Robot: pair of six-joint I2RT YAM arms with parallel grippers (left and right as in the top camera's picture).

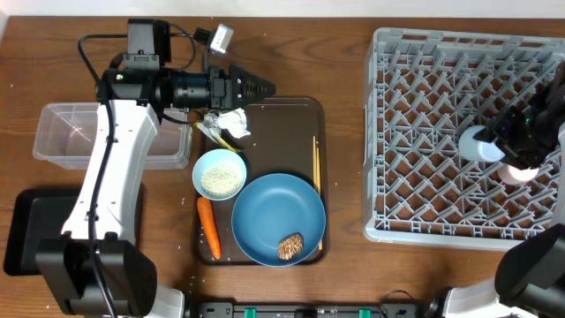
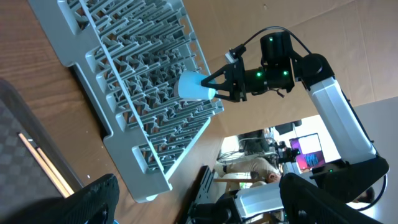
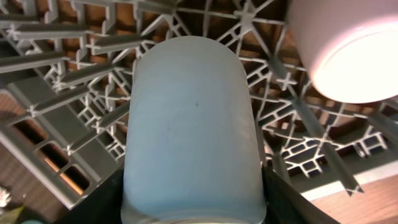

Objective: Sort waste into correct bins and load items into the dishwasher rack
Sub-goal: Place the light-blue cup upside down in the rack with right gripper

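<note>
My right gripper [image 1: 493,141] is shut on the light blue cup [image 1: 475,144] and holds it upside down over the grey dishwasher rack [image 1: 424,132]. The cup fills the right wrist view [image 3: 193,124]. The pink cup [image 1: 519,172] sits in the rack beside it. My left gripper [image 1: 254,87] is open and empty above the far left corner of the brown serving tray. On that tray lie the crumpled tissue [image 1: 233,121], yellow-green wrapper [image 1: 215,133], light blue bowl [image 1: 219,174] with rice, carrot [image 1: 208,227], chopsticks [image 1: 317,177] and blue plate [image 1: 278,212] with a brown food piece [image 1: 290,246].
The clear tub [image 1: 79,132] stands at the left, partly under my left arm. The black tray [image 1: 22,231] lies at the front left. The brown serving tray [image 1: 291,110] sits mid-table, left of the rack. A bare wood strip separates the two.
</note>
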